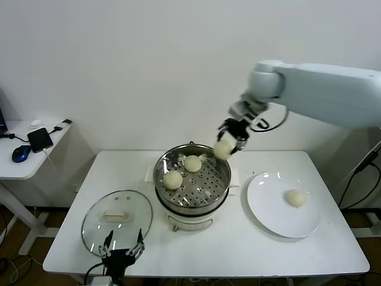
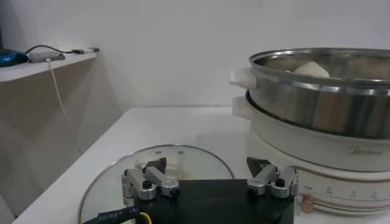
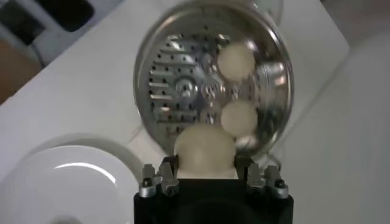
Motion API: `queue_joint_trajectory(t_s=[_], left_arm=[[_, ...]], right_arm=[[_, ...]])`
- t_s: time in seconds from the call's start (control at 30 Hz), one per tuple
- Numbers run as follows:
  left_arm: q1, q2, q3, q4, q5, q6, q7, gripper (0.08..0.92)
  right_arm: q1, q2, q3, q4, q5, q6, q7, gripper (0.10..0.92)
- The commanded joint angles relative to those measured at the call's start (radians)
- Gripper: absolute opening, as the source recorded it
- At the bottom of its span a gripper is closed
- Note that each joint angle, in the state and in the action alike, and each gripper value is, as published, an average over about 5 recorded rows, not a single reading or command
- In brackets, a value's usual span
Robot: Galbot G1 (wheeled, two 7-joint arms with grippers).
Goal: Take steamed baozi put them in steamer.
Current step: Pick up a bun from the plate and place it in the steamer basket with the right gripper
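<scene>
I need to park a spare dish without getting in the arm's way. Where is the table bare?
Bare patches: the front strip between the steamer and the plate, and the far left corner behind the glass lid. Crowded: the middle, where the right gripper carries a baozi over the steamer's rim, and the front left, where the left gripper sits open by the lid.

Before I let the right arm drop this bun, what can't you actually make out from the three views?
- Head view: the right claw covers part of its baozi; height above the steamer rim is unclear.
- Right wrist view: the plate is cut by the frame edge, so its baozi is unseen.
- Left wrist view: the steamer wall hides the tray; one bun top shows.
- Left claw: its height over the glass lid is unclear.
</scene>
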Motion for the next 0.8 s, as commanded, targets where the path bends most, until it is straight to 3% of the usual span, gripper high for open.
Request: queue_joint_trajectory(t_s=[0.03, 0.47, 0.8], left_arm=[[0.000, 0.000, 0.000, -0.002, 0.001, -0.001, 0.000, 0.823], [0.013, 0.008, -0.024, 0.004, -0.006, -0.009, -0.004, 0.823], [0.014, 0.004, -0.023, 0.008, -0.004, -0.012, -0.007, 0.823]], right_arm=[[-0.092, 0.207, 0.012, 0.078, -0.206, 0.232, -0.001, 0.619], [-0.300, 0.211, 0.013, 0.004, -0.350, 0.202, 0.132, 0.619], [-0.313, 0.203, 0.029, -0.013, -0.362, 0.186, 0.168, 0.637]])
